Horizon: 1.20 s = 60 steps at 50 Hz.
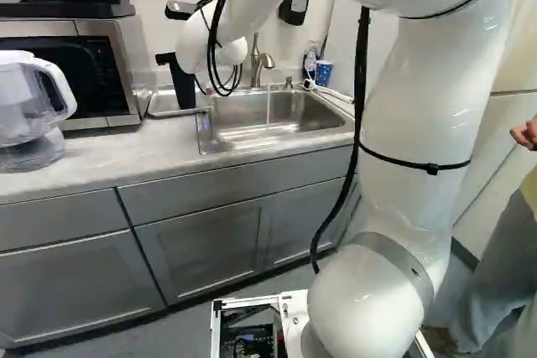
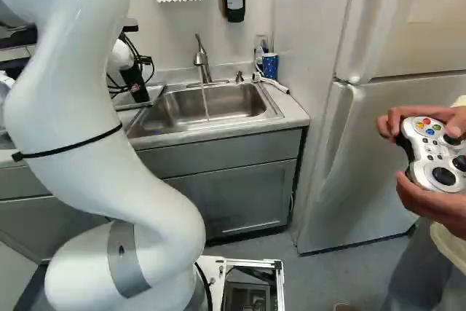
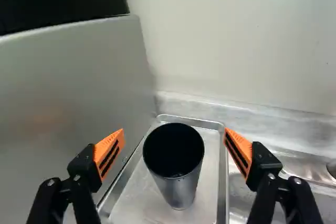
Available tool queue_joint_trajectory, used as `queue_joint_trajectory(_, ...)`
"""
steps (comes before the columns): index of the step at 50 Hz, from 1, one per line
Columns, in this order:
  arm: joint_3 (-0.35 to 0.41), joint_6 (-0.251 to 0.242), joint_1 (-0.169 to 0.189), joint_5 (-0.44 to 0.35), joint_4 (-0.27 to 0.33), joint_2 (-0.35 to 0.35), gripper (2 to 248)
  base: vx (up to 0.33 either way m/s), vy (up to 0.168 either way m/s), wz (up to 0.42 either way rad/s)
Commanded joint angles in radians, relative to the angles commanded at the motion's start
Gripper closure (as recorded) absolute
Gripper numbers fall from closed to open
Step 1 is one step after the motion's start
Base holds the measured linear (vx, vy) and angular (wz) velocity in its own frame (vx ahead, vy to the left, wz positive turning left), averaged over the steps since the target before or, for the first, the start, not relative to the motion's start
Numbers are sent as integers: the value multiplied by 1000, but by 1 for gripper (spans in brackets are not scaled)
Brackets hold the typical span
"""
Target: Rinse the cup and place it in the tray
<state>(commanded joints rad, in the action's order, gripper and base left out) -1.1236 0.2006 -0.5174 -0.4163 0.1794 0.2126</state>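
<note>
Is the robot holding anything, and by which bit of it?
No, nothing. The orange-padded black claw is open and isn't touching the tall grey metal cup, which stands in the shallow metal tray.

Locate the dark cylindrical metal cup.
In the wrist view, the cup stands upright in the shallow metal tray, between the black gripper's open orange-padded fingers.

No writing or number can be read.

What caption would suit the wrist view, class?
The open gripper faces a cup standing upright in a metal tray.
</note>
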Motion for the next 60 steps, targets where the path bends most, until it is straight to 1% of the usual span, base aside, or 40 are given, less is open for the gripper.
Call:
queue_joint_trajectory(13, -10, 0, 1, 0, 0, -16, 3, 0, 0, 0)
queue_joint_trajectory(22, -10, 0, 8, 2, 6, -33, 3, 0, 0, 0)
queue_joint_trajectory(60, 9, 0, 61, 67, 77, -126, 3, 0, 0, 0)
